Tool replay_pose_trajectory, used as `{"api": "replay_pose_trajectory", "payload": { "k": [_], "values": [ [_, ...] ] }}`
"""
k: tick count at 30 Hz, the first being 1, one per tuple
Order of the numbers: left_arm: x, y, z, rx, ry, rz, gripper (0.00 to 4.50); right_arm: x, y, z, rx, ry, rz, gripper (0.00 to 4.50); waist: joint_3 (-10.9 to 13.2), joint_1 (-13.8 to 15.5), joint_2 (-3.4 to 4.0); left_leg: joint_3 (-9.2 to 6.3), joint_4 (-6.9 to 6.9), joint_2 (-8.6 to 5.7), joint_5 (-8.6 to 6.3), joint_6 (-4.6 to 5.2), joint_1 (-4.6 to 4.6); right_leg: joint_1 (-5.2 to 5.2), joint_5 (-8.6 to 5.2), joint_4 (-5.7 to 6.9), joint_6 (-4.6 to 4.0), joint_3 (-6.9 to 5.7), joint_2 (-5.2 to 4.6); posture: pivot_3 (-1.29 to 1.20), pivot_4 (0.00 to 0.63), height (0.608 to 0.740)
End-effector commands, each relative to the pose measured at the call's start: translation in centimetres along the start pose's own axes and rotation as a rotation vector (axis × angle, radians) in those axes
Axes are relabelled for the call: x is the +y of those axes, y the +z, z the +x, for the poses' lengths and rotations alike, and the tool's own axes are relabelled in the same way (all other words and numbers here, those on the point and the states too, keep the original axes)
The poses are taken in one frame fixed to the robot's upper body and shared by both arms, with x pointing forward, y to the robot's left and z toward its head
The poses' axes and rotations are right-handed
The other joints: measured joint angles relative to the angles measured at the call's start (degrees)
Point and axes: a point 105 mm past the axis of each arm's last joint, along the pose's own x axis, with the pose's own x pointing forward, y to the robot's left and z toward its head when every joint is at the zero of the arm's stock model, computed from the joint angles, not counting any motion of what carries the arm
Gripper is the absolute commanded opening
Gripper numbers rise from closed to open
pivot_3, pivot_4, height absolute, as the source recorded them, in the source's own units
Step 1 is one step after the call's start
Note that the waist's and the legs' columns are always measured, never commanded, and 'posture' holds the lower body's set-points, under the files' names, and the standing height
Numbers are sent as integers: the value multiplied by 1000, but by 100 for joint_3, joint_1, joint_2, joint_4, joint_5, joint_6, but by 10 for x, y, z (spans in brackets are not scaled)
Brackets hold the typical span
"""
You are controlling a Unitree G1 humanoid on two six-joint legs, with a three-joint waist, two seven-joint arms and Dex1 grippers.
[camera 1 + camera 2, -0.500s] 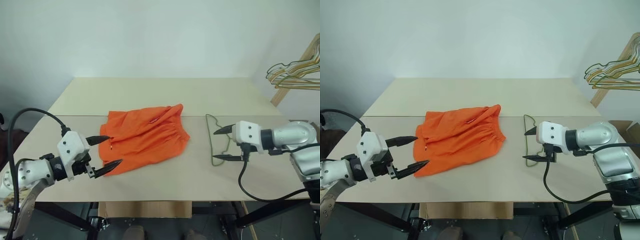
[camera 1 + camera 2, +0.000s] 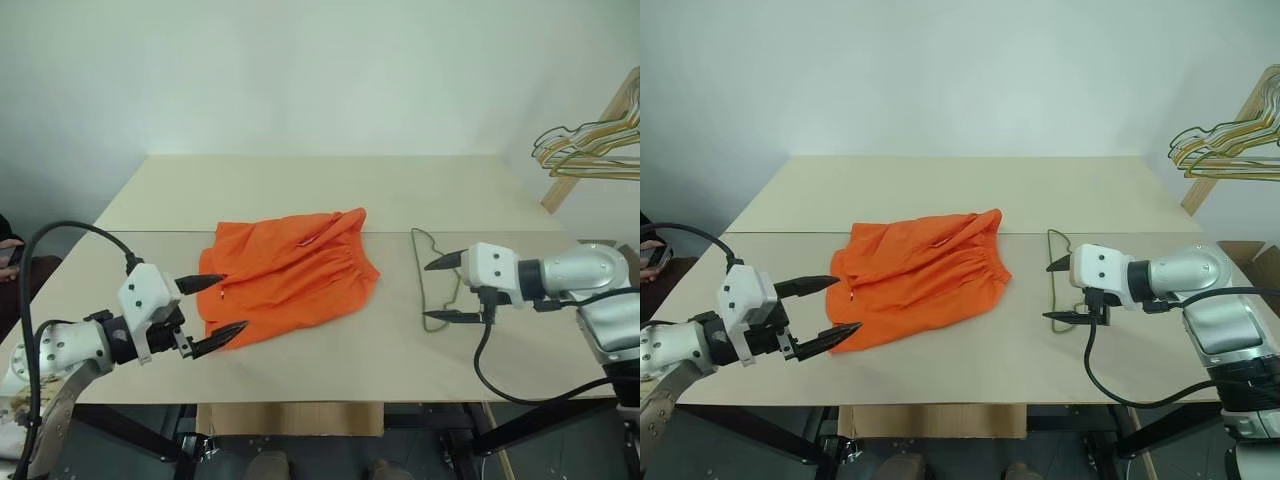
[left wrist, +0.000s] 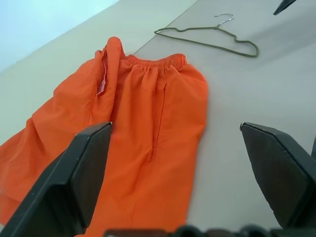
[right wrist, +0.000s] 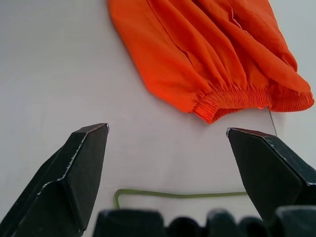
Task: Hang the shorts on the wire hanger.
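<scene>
Shorts lie crumpled flat on the table, waistband toward the wire hanger, which rests flat just beside them on the robot's right. Left gripper hovers at the shorts' near left corner, fingers spread wide, holding nothing. Right gripper hangs over the hanger, fingers likewise apart and empty.

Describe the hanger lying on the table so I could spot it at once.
On the beige wooden table, look right of the bright orange fabric shorts. The thin olive-green wire hanger lies flat there, alone, unlike the bunched gold and dark wire hangers hanging off to the right.
</scene>
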Motion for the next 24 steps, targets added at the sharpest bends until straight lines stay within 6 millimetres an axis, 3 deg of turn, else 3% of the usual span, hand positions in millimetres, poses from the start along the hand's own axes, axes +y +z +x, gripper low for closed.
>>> {"api": "replay_pose_trajectory", "payload": {
  "k": [1,13,17,24],
  "values": [
    [-2,5,-5,18,-2,42,4500,-11,6,3,-4,-46,-61,4448,0,-4,0,0,0,0,0,0,1,0,0,0,0,0,0,214,0,740],
    [-3,-13,-11,132,-45,28,4500,-29,4,44,21,-105,-405,4448,0,-53,0,7,0,3,1,-1,1,-4,-1,0,-3,0,1,149,0,740],
    [-6,-16,-8,144,-70,29,4500,-42,-1,76,100,-138,-615,4448,0,-192,2,10,-2,4,2,-4,1,-9,-2,6,-6,1,1,137,0,740],
    [-7,-15,-5,139,-76,25,4500,-57,-8,112,145,-161,-764,4448,0,-360,2,8,-17,4,14,-24,-1,-17,-2,7,-13,1,0,146,0,740]
  ]
}}
